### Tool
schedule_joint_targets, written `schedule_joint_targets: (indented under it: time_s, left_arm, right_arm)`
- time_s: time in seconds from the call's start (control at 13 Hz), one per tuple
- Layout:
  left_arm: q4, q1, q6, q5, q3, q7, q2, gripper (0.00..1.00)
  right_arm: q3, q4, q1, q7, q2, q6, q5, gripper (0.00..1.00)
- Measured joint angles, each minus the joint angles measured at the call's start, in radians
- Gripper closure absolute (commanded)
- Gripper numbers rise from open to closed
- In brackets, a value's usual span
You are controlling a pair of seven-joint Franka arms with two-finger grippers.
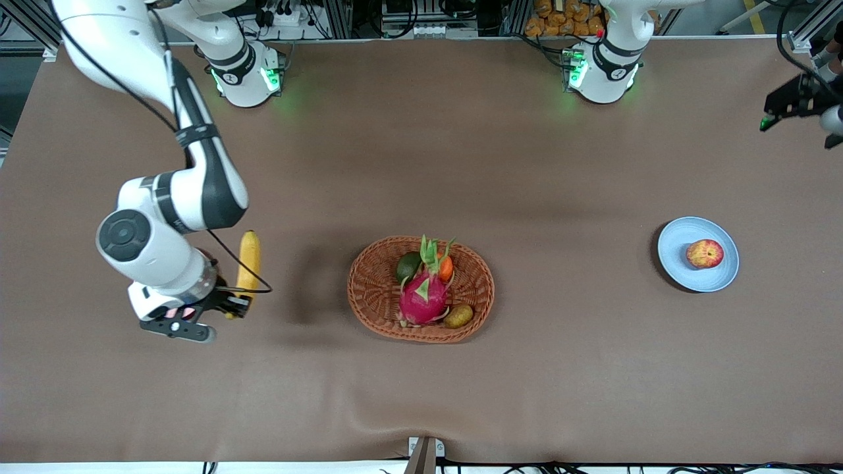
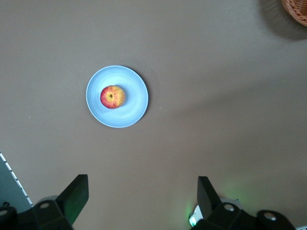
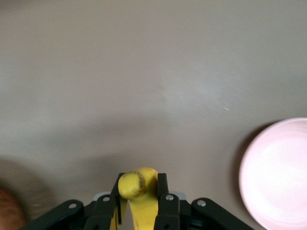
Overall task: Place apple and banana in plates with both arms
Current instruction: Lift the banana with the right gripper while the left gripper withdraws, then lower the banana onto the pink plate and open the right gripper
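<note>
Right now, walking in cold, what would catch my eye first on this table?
Likely the oval woven wicker basket mid-table, with a bright pink dragon fruit lying in it. Next, the right gripper, shut on a long yellow banana up in the air at the right arm's end. Toward the left arm's end, a small red apple sits on a light blue plate.

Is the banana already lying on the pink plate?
No, the banana is clamped in the right gripper above the table, with the pink plate beside it.
</note>
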Motion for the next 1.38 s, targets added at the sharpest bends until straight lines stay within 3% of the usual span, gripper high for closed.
schedule_joint_targets:
  time_s: [0.31,0.54,0.85,0.92,1.0,1.08,1.15,1.38]
  left_arm:
    - [-0.025,-0.049,-0.018,0.000,0.003,-0.107,-0.078,0.00]
    - [-0.031,-0.054,0.036,0.000,0.004,-0.107,-0.041,0.00]
    - [-0.008,-0.062,0.121,0.000,0.003,-0.107,0.056,0.00]
    - [0.002,-0.064,0.125,0.000,0.001,-0.107,0.070,0.00]
    - [0.010,-0.066,0.125,0.000,-0.002,-0.108,0.076,0.00]
    - [0.015,-0.068,0.127,0.000,-0.005,-0.110,0.080,0.00]
    - [0.018,-0.068,0.130,0.000,-0.005,-0.111,0.082,0.00]
    - [0.019,-0.067,0.132,0.000,-0.004,-0.151,0.083,0.00]
  right_arm:
    - [-0.003,-0.103,-0.182,-0.212,-0.005,0.000,-0.002,1.00]
    - [-0.002,-0.123,-0.291,-0.352,-0.003,0.000,-0.002,1.00]
    - [0.011,-0.125,-0.310,-0.375,0.019,0.043,-0.002,1.00]
    - [0.015,-0.124,-0.309,-0.375,0.033,0.074,-0.002,0.91]
    - [0.017,-0.120,-0.309,-0.375,0.047,0.097,-0.002,0.66]
    - [0.018,-0.110,-0.309,-0.374,0.064,0.110,-0.002,0.15]
    - [0.018,-0.097,-0.309,-0.373,0.076,0.113,-0.002,0.00]
    - [0.019,-0.075,-0.308,-0.373,0.083,0.112,-0.002,0.00]
